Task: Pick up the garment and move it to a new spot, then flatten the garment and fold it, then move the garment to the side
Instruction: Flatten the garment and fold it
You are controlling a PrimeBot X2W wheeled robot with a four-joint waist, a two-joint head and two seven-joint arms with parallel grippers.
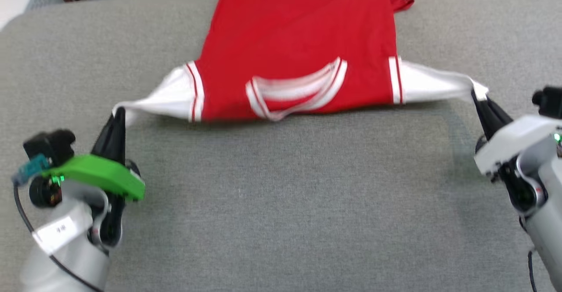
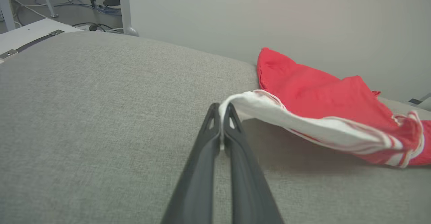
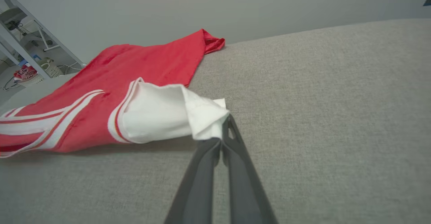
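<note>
The garment (image 1: 298, 46) is a red T-shirt with white sleeves and striped trim, spread on the grey padded surface (image 1: 281, 195) with its collar toward me and its hem at the far edge. My left gripper (image 1: 118, 114) is shut on the tip of the left white sleeve (image 2: 303, 123), pulled taut and lifted a little off the surface. My right gripper (image 1: 478, 94) is shut on the tip of the right white sleeve (image 3: 161, 113). In the left wrist view the left gripper (image 2: 221, 111) pinches white cloth; in the right wrist view the right gripper (image 3: 225, 123) does the same. The lettering is hidden.
The grey padded surface stretches wide in front of the shirt. A pale wall (image 2: 269, 15) rises behind its far edge. White frame legs and cables (image 2: 101, 1) stand on the floor beyond the left corner, and a shelf frame (image 3: 23, 32) stands off to the side.
</note>
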